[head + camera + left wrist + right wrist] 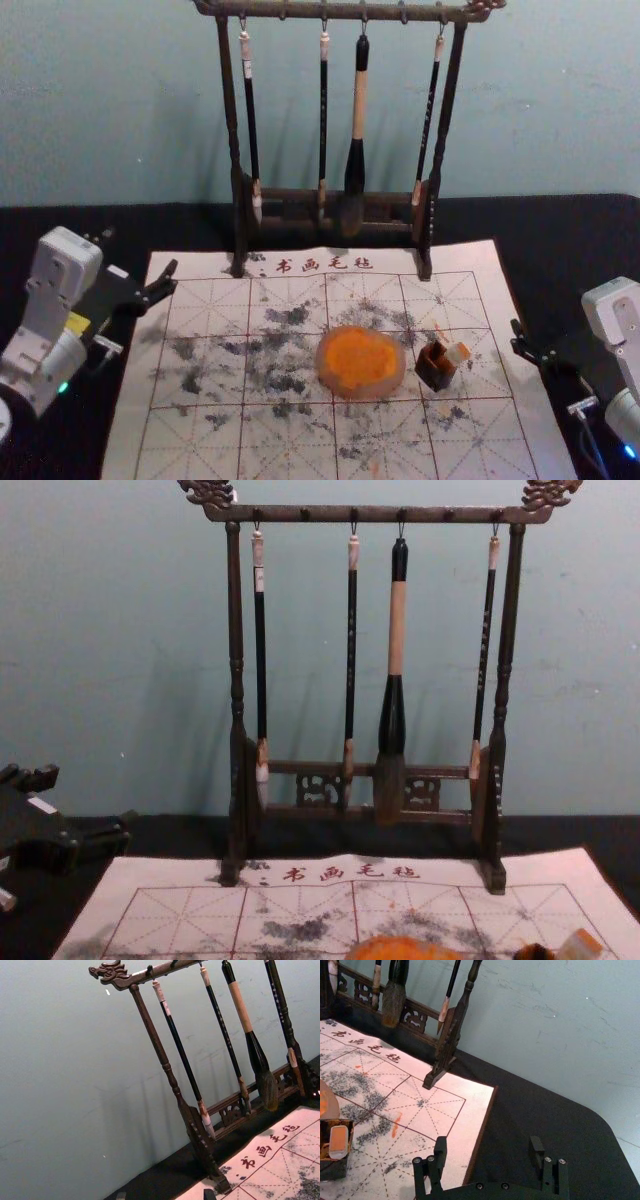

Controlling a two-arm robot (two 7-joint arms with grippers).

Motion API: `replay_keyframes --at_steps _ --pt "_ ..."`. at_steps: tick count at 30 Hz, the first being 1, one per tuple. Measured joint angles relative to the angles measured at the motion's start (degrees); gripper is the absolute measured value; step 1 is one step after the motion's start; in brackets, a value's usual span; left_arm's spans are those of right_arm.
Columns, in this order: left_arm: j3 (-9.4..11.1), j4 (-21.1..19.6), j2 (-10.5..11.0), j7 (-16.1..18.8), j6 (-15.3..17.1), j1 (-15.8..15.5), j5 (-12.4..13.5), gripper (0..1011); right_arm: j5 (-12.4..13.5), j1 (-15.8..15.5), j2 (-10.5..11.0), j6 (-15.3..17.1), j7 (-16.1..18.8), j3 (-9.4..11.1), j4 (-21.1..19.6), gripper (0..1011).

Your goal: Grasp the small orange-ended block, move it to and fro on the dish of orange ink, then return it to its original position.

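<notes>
My right gripper point(525, 344) at the mat's point(190, 440) edge, left gripper point(141, 250) opposite, both released, orange-ended block point(457, 354) in pot point(434, 370) beside dish point(360, 362)

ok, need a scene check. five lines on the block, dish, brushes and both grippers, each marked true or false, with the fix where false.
1. The orange-ended block sits tilted in the small dark box, to the right of the orange ink dish. True.
2. The right gripper is closed on the block. False: the right gripper is open and empty, by the mat's right edge.
3. Four brushes hang from the rack. True.
4. The dish stands off the mat, on the black table. False: it stands on the mat.
5. The left gripper is open, at the mat's left side. True.
</notes>
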Motion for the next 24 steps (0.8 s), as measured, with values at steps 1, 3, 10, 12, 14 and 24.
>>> replay_keyframes --at_steps 1,3,10,12,14,24 --pt "0.0 0.0 0.0 0.0 0.0 0.0 0.0 1001 0.0 0.0 0.02 0.0 0.0 -0.01 -0.02 1002" --pt "0.0 0.0 0.0 0.0 0.0 0.0 0.0 1001 0.0 0.0 0.05 0.01 0.02 -0.04 -0.06 1002" --pt "0.0 0.0 0.0 0.0 0.0 0.0 0.0 1001 0.01 0.0 0.18 0.04 0.06 -0.1 -0.18 1002" --pt "0.0 0.0 0.0 0.0 0.0 0.0 0.0 1001 0.01 0.0 0.21 0.05 0.06 -0.11 -0.2 1002" --pt "0.0 0.0 0.0 0.0 0.0 0.0 0.0 1001 0.02 0.0 0.22 0.06 0.07 -0.12 -0.23 1002" --pt "0.0 0.0 0.0 0.0 0.0 0.0 0.0 1001 0.04 0.01 0.28 0.11 0.11 -0.18 -0.29 1002"
